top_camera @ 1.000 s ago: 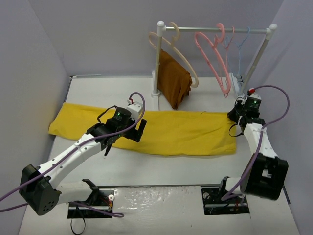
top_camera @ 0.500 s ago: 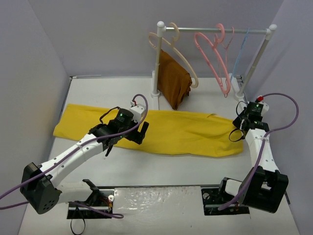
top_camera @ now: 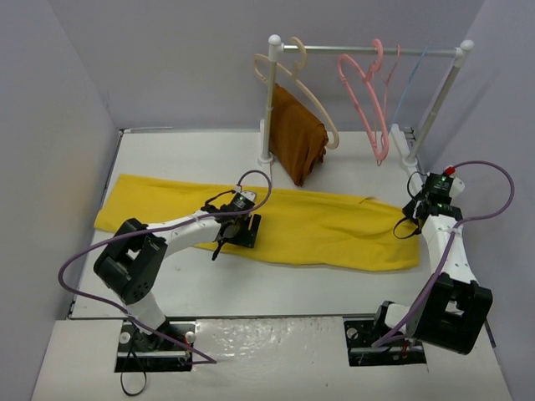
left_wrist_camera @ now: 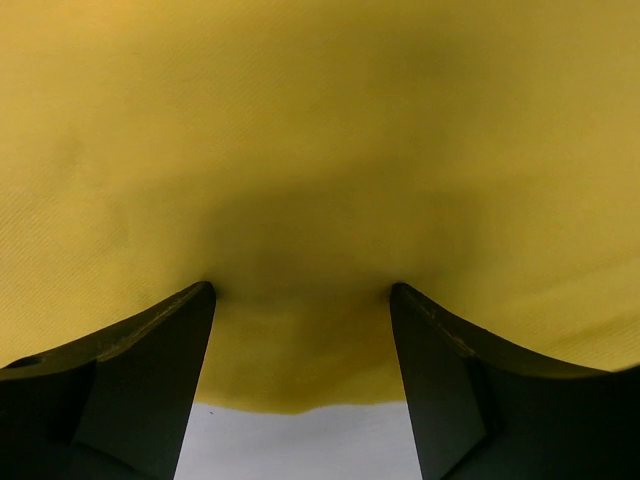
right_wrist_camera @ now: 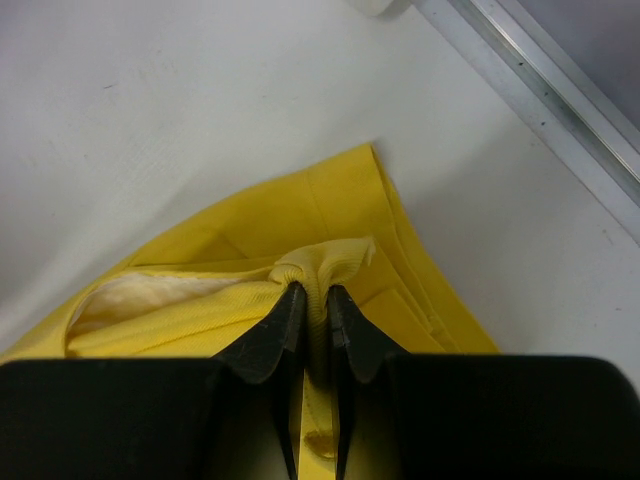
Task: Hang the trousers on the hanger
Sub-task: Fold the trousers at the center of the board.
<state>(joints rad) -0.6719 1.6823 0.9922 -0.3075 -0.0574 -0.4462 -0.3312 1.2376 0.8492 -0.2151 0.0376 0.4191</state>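
**Trousers (top_camera: 326, 221) flat on the worktop (top_camera: 276, 284), right end pinched**

The trousers lie spread in one long yellow band across the middle of the worktop. The band's left end is near the left wall and its right end is close to the right edge. A broad strip of bare worktop runs along the near hem, between the cloth and the arm bases. A narrower bare strip lies behind the far hem.

The left end effector (top_camera: 236, 232) sits over the near hem, left of the band's middle. Its jaws are spread wide with no cloth gathered between them. In the left wrist view the dark fingers (left_wrist_camera: 150, 380) frame the hem, and white worktop shows just below it. Whether the tips press the cloth cannot be told.

At the back stands a rail (top_camera: 376, 50). A thick beige hanger (top_camera: 311, 100) hangs at its left end, carrying a rust-brown cloth (top_camera: 297, 142). Right of it hangs the pink hanger (top_camera: 368, 96), free and well apart from the trousers. A light blue hanger (top_camera: 408, 83) hangs further right.

The right end effector (right_wrist_camera: 315, 295) is closed on a bunched fold at the right end of the trousers. The cloth's corner lies just beyond the fingertips, with open worktop behind it up to a metal edge strip (right_wrist_camera: 540, 85).
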